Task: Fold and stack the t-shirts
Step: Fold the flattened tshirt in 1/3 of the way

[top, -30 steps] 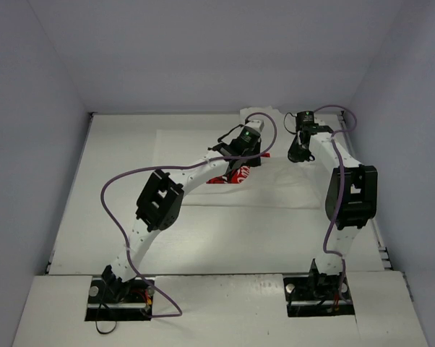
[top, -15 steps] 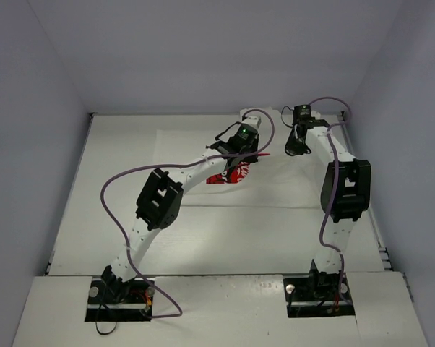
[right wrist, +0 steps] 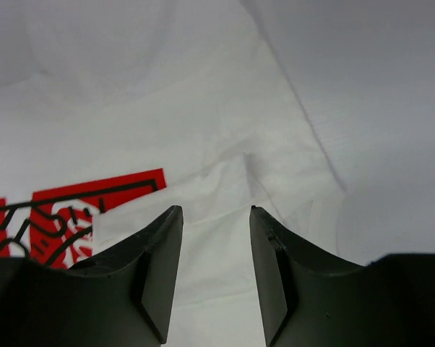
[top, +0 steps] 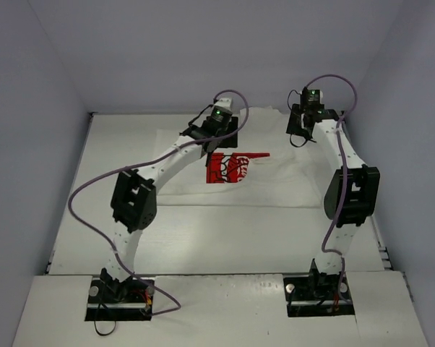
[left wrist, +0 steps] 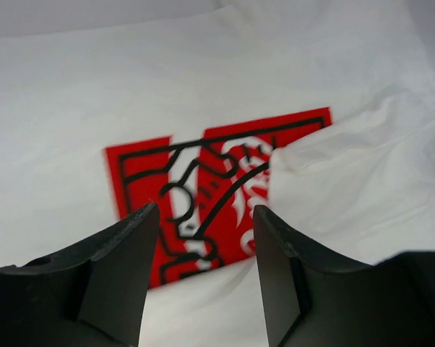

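The white t-shirt (top: 275,184) lies flat on the table, its red square print (top: 228,168) facing up. A folded white flap (left wrist: 347,181) covers the print's right part (left wrist: 217,181). My left gripper (top: 209,147) hangs open above the print's far left corner; the left wrist view shows its gripper (left wrist: 205,220) with the red print and white cloth far below. My right gripper (top: 297,136) is open over the shirt's far right part; in the right wrist view its gripper (right wrist: 215,217) holds nothing, plain white cloth (right wrist: 217,108) lies beneath, and the print (right wrist: 73,210) sits at the left.
The white table (top: 109,217) is boxed in by grey walls on the left, back and right. Purple cables loop off both arms. The right table edge (top: 381,242) runs close to the right arm.
Both grippers have opened and let go of the cloth, which now lies over the print's right side. The left arm swung left and toward the back; the right gripper rose slightly toward the back.
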Robot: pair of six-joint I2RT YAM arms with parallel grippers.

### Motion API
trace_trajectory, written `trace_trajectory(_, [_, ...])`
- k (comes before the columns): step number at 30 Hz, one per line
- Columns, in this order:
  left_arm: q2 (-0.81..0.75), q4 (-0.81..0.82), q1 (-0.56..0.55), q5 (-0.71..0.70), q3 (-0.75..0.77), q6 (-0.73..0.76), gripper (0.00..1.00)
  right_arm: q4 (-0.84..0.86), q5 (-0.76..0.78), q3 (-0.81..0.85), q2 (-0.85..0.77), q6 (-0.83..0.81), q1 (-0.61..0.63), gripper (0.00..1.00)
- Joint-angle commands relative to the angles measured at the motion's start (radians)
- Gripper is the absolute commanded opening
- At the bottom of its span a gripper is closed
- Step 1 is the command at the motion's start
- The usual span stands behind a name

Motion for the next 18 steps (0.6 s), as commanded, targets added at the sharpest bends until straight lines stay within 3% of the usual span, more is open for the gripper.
trace_trajectory(1, [-0.316, -0.127, 0.094, -0.026, -0.160, -0.037, 0.50, 0.022, -0.154, -0.052, -0.155, -0.111, 0.026, 0.37])
trace_trajectory(4, [-0.484, -0.163, 0.176, 0.000, -0.395, -0.087, 0.50, 0.023, -0.206, -0.125, -0.162, -0.105, 0.042, 0.22])
trace_trajectory(9, [-0.724, -0.217, 0.280, 0.014, -0.677, -0.095, 0.50, 0.030, -0.137, -0.210, -0.132, -0.135, 0.128, 0.08])
trace_trajectory(18, [-0.838, -0.237, 0.386, 0.072, -0.855, -0.046, 0.50, 0.036, -0.160, -0.240, -0.045, -0.121, 0.136, 0.11])
